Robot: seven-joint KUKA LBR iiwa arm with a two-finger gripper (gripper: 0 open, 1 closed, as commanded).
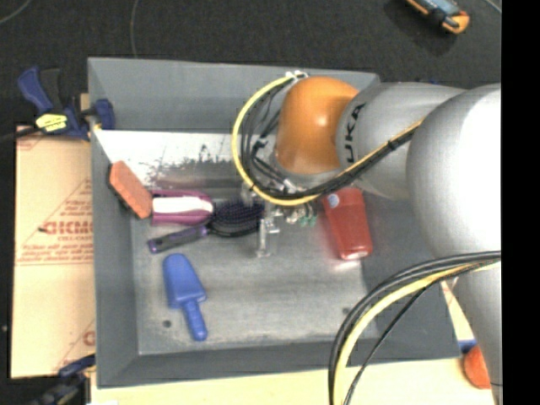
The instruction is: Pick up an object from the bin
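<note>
Though we cannot tell whether the jaws are open, they hang just right of a purple-handled, black-bristled hairbrush (232, 218) lying on the grey bin (253, 302) floor.

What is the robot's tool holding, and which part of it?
Nothing I can see. The tool is low in the bin, just beside the black bristly head of the purple-handled brush.
</note>
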